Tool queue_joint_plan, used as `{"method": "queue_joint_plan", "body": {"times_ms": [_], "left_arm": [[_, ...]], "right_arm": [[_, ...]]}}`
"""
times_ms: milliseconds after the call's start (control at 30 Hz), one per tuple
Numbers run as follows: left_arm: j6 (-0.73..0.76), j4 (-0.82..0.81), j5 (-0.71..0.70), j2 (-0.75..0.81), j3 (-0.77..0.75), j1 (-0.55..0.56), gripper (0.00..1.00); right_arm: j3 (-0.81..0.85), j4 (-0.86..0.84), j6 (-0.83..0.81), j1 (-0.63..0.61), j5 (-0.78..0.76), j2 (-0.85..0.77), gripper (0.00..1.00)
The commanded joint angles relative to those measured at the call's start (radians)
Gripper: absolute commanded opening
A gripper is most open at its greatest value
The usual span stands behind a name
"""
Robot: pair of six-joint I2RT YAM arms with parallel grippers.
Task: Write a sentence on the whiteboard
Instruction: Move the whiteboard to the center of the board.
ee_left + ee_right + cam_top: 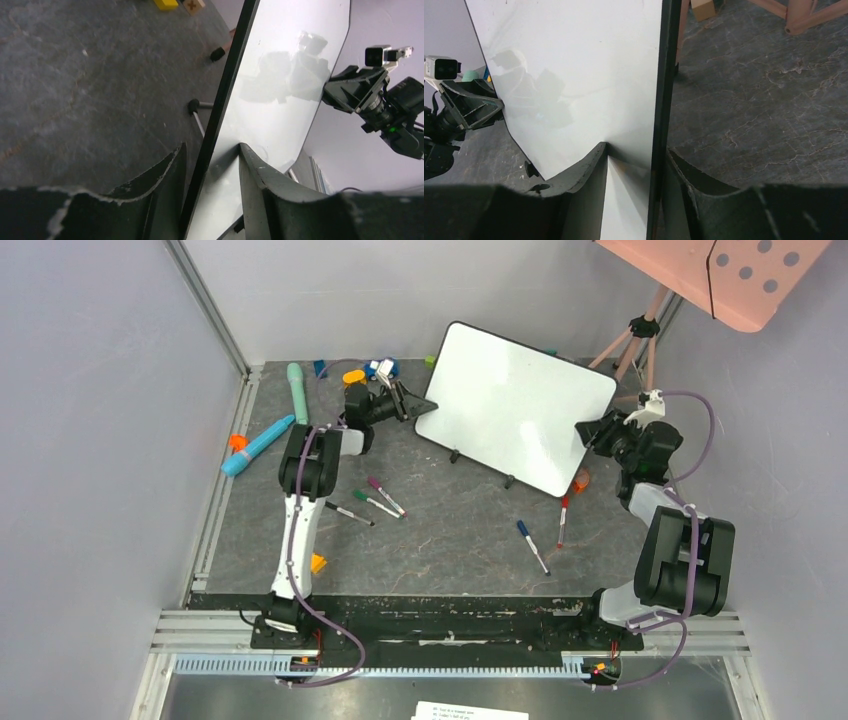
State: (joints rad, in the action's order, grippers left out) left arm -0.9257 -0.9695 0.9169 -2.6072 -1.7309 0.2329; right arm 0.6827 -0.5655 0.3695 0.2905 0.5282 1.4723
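Observation:
The whiteboard (515,420) stands tilted on its small black feet at the back middle of the table. Its glossy face (280,100) (574,75) is blank white; the sentence is not in view. My left gripper (418,405) (211,146) straddles the board's left edge. One fingertip touches the white face, while a narrow gap shows between the other finger and the black rim. My right gripper (590,430) (636,147) straddles the right edge, with one finger on the face and the other against the rim.
Loose markers lie in front of the board: purple (385,495), green (375,502), black (348,512), blue (533,546) and red (563,520). A blue cylinder (258,445) and a green one (297,390) lie at the left. A pink dotted panel (740,275) on a tripod stands back right.

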Motion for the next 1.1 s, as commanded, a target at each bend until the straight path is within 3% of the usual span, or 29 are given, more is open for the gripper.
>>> {"method": "queue_joint_plan", "body": {"times_ms": [0, 567, 733, 1000, 1067], "left_arm": [[0.088, -0.061, 0.036, 0.179, 0.171, 0.017, 0.44], [0.335, -0.129, -0.153, 0.66, 0.959, -0.023, 0.45], [0.295, -0.241, -0.218, 0.766, 1.152, -0.022, 0.46], [0.354, -0.209, -0.337, 0.945, 1.34, -0.023, 0.48], [0.39, -0.14, -0.373, 1.0, 1.356, -0.023, 0.48]], "right_arm": [[-0.013, 0.01, -0.027, -0.032, 0.094, -0.02, 0.41], [-0.081, 0.081, -0.077, -0.168, 0.092, -0.067, 0.42], [-0.116, 0.083, -0.082, -0.207, 0.082, -0.096, 0.44], [-0.124, 0.049, -0.065, -0.274, 0.063, -0.08, 0.46], [-0.119, 0.032, -0.059, -0.285, 0.057, -0.066, 0.46]]}}
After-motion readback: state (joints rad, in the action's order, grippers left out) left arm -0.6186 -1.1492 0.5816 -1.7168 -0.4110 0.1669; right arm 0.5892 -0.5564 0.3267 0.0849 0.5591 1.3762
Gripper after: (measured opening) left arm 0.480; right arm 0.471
